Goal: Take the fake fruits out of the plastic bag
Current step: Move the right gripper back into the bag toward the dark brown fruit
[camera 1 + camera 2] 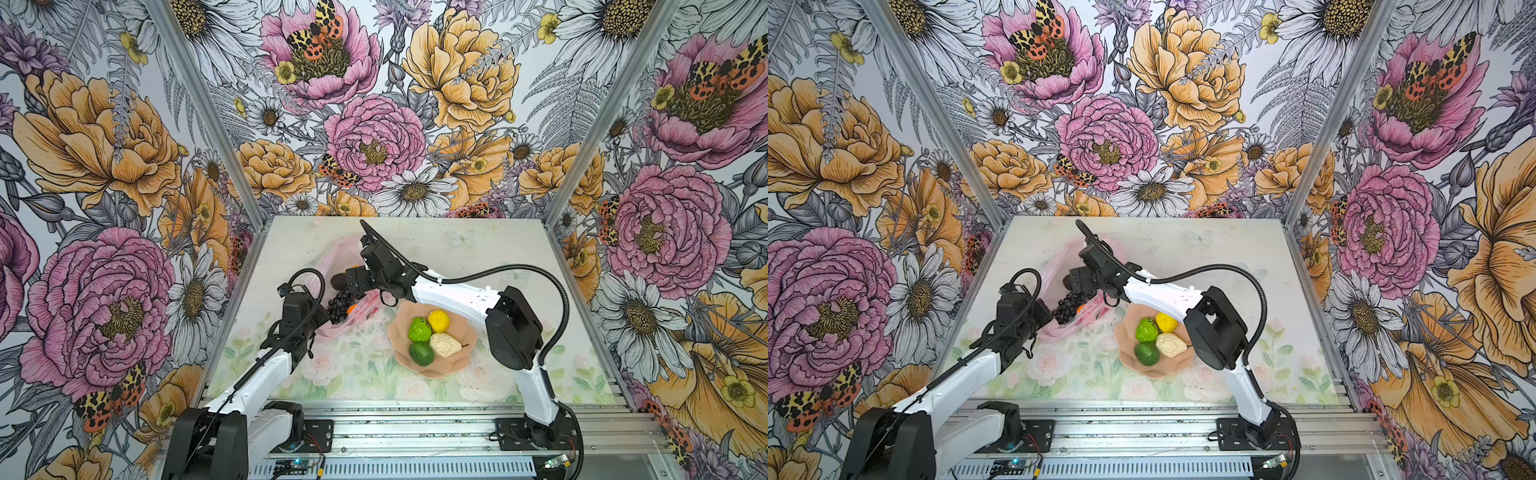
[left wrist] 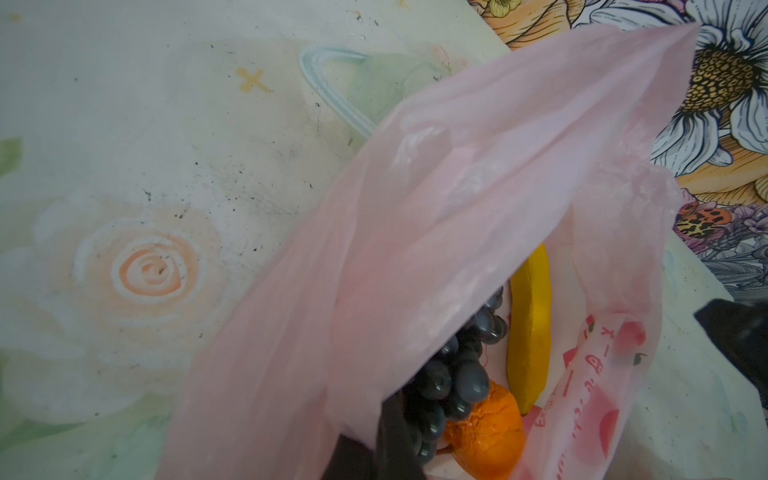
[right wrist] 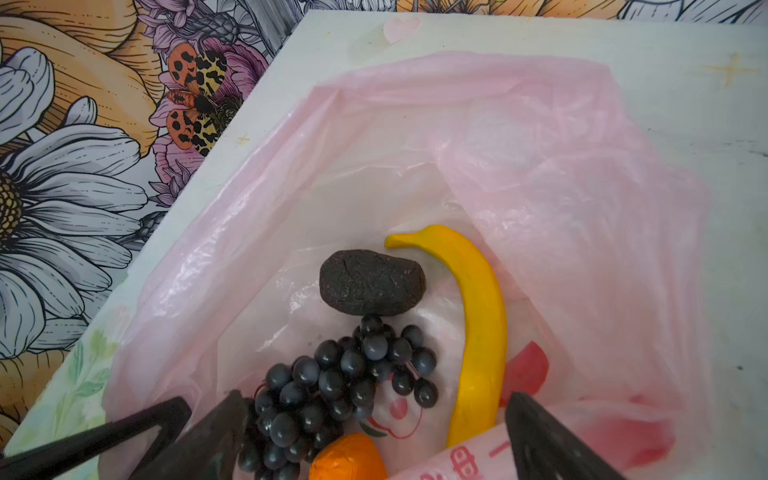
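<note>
- R fingers [image 3: 548, 444]: spread wide, holding nothing. They hang over the bag mouth w/ the grape bunch [image 3: 332, 382], orange [image 3: 347, 457] and one end of the banana [image 3: 482, 332] between them.
- L fingers [image 2: 390, 440]: shut, apparently pinching the plastic bag [image 3: 540, 166] edge so the mouth gapes.
- Best pick is prob. the grape bunch: on top and nearest. Centre over its thick part, go down, close slowly; the beads are loose and may slip.
- Keep the tips off the bag, or it lifts w/ the fruit.
- L should hold the edge firm while R lifts.
- Black oval [image 3: 372, 282] lies right by the grapes and may get nudged.
- Four fruits are in the bag on the worktop [image 3: 685, 41]; lemon [image 1: 439, 321], two greens [image 1: 419, 329] and cream piece [image 1: 444, 345] sit in the bowl [image 1: 399, 332].
</note>
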You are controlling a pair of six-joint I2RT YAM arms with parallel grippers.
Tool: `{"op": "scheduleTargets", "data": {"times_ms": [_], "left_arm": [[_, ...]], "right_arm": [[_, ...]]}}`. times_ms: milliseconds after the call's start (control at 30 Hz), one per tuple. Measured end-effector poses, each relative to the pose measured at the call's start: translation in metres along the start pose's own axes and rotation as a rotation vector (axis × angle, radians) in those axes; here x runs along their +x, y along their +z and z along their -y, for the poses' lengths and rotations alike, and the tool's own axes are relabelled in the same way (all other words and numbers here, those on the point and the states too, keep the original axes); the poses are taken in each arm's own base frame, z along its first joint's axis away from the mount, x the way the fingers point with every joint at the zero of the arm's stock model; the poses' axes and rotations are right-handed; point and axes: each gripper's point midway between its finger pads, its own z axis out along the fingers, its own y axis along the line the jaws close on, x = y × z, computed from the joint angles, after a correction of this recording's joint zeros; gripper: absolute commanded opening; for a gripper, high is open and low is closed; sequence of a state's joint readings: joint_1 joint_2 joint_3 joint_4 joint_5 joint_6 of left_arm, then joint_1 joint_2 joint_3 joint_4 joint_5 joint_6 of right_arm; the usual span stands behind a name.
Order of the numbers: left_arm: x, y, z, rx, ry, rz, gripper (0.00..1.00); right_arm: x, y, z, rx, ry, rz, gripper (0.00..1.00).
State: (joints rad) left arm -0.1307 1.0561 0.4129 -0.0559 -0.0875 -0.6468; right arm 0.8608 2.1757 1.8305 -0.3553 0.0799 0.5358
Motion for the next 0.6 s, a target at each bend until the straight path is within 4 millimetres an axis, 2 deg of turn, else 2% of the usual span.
{"op": "scheduleTargets", "data": {"times_ms": [300,600], "left_arm": [[0.0,-0.001,0.001,0.01,-0.004,-0.003,0.0],[0.001,-0.001,0.004,0.026,-0.006,-0.012,0.0]], "right_arm": [[0.002,0.057,-0.008,-0.019,0.002,-0.005,0.99],[0.008,0.088,-0.011,-0.025,-0.009,-0.002,0.99]]}}
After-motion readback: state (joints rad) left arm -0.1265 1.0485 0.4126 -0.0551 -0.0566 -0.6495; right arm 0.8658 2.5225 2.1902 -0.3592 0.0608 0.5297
